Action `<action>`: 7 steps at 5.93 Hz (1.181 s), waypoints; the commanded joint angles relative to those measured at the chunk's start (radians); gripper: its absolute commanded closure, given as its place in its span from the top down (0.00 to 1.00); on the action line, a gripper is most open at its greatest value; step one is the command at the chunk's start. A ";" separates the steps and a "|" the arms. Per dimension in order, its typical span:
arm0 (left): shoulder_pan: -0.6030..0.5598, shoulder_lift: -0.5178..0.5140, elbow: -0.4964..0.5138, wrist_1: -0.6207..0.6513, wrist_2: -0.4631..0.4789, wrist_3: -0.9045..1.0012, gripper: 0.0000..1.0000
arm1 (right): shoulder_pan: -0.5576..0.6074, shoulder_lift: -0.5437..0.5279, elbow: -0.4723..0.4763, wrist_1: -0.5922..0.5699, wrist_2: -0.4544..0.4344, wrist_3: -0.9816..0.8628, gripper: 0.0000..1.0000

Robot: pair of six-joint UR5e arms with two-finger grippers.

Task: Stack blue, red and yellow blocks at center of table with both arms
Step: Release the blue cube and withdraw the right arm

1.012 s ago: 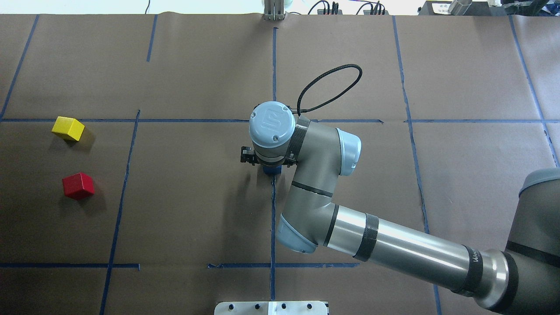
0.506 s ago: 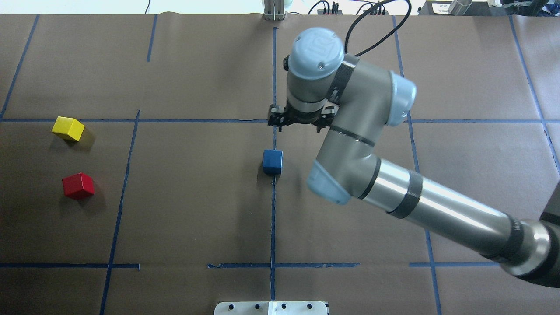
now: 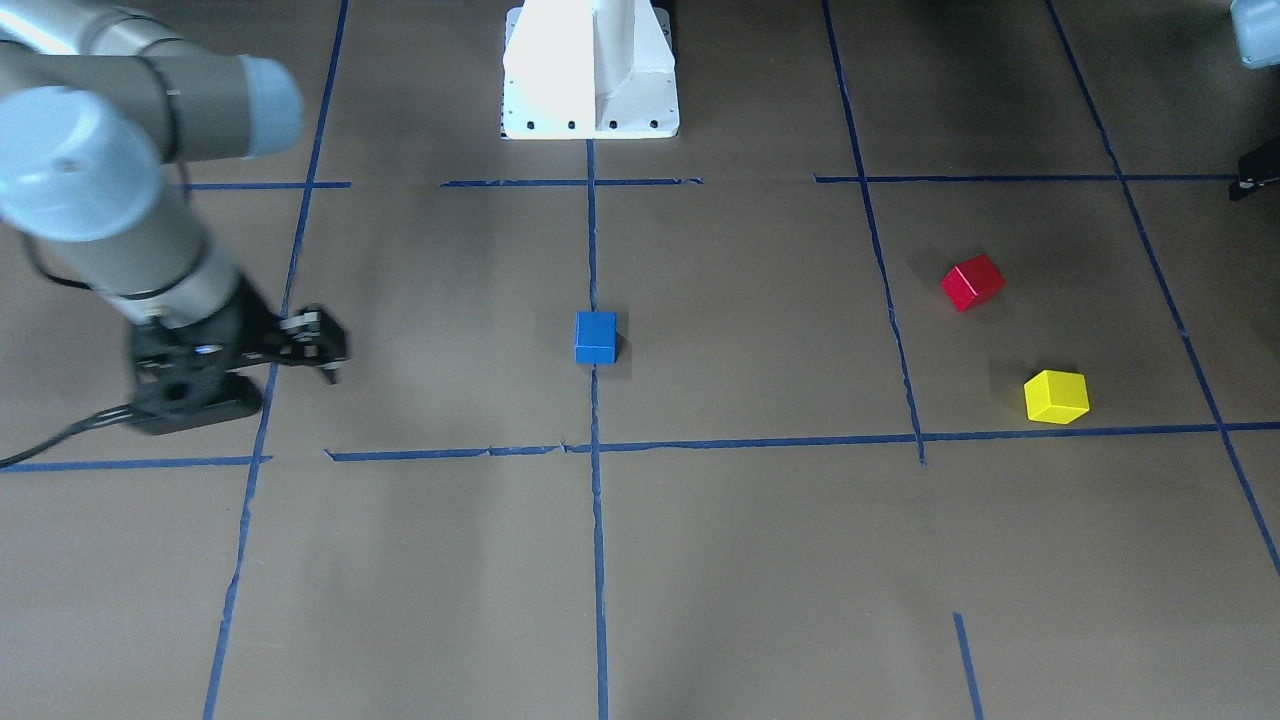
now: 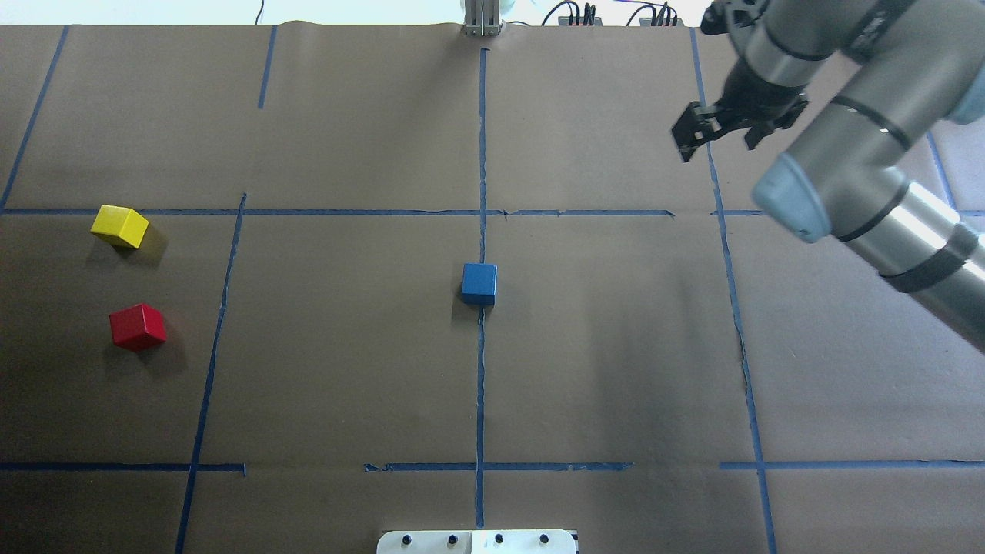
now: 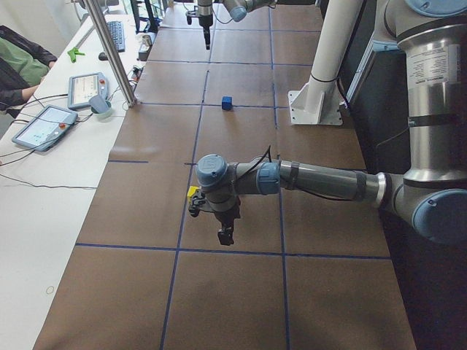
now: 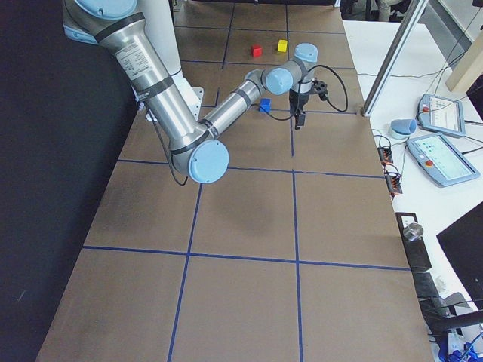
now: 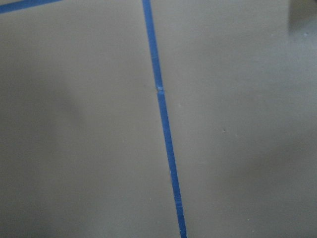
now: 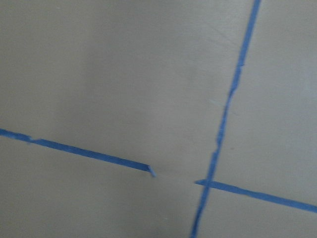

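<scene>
The blue block rests alone at the table's centre, on a tape line. Far to the left lie the yellow block and, nearer the robot, the red block. My right gripper hangs open and empty over the far right of the table, well clear of the blue block. In the exterior left view my left gripper hovers well away from the yellow block, nearer that camera; I cannot tell whether it is open or shut. Both wrist views hold only brown surface and tape.
The white pedestal base stands at the robot's side of the table. Beyond the far edge a side desk holds tablets and a metal post, with a person's sleeve at its end.
The right gripper let go of the blue block at the centre, rose, and swung away to the far right. The three blocks have not moved.
</scene>
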 commanded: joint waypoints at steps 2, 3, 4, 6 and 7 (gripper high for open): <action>0.002 -0.120 -0.008 -0.018 -0.003 0.000 1.00 | 0.327 -0.433 0.112 0.010 0.070 -0.646 1.00; 0.001 -0.107 -0.004 -0.085 -0.005 0.002 1.00 | 0.433 -0.557 0.107 0.010 0.088 -0.800 1.00; 0.024 -0.114 -0.010 -0.135 -0.017 -0.044 1.00 | 0.478 -0.616 0.106 0.010 0.088 -0.806 1.00; 0.164 -0.088 -0.121 -0.152 -0.042 -0.550 1.00 | 0.485 -0.620 0.100 0.010 0.088 -0.803 1.00; 0.223 -0.049 -0.166 -0.239 -0.028 -0.780 1.00 | 0.485 -0.621 0.097 0.010 0.088 -0.803 1.00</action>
